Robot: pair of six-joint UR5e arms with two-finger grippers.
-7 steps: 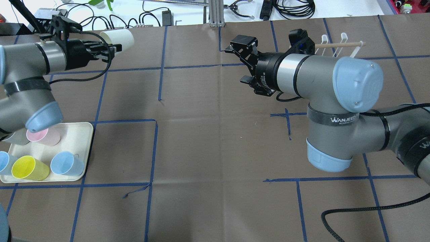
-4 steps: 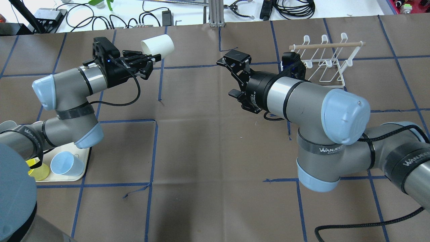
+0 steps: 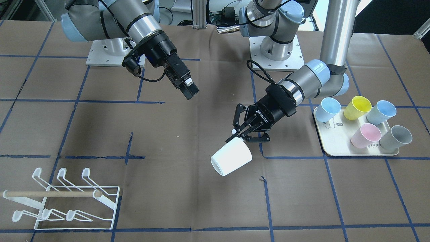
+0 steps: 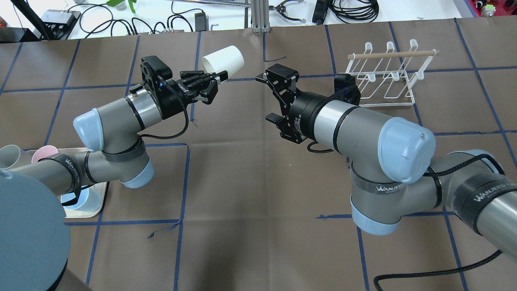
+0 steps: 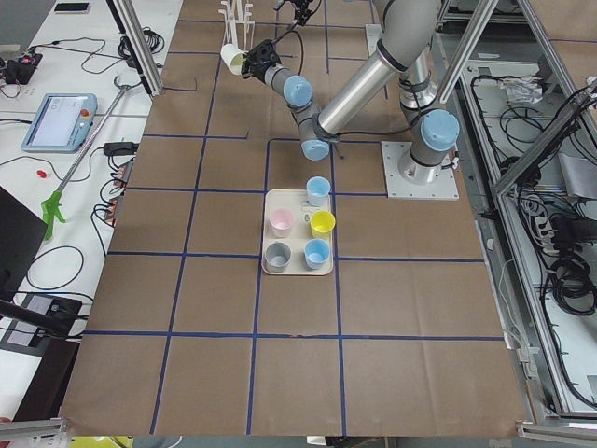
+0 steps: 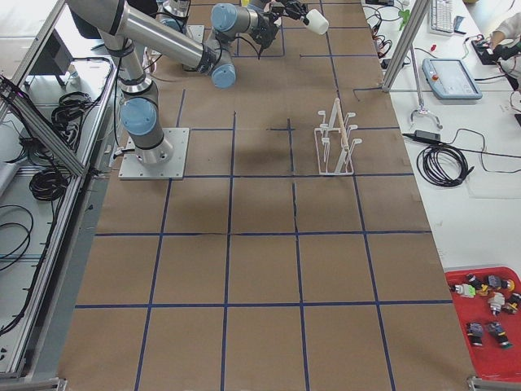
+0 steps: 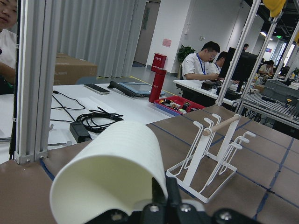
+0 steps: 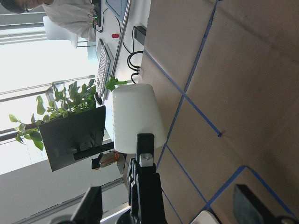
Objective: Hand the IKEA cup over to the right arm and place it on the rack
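A white cup [image 4: 223, 59] lies on its side in the air, held at the rim by my left gripper [image 4: 218, 75], which is shut on it. It also shows in the front view [image 3: 231, 156] below the left gripper [image 3: 239, 134], and in the left wrist view [image 7: 107, 172]. My right gripper [image 4: 270, 97] is open and empty, a short way to the right of the cup and facing it. The right wrist view shows the cup [image 8: 135, 116] straight ahead. The white wire rack [image 4: 383, 76] with a wooden dowel stands at the far right, behind the right arm.
A cream tray [image 3: 327, 148] with several coloured cups sits near the left arm's base. The rack also shows in the front view [image 3: 67, 201] and the left wrist view [image 7: 210, 154]. Brown paper with blue tape lines covers the table. Cables lie beyond the far edge.
My left arm has swung the white cup to the right, toward the table's middle. My right gripper has shifted left toward it and stays open.
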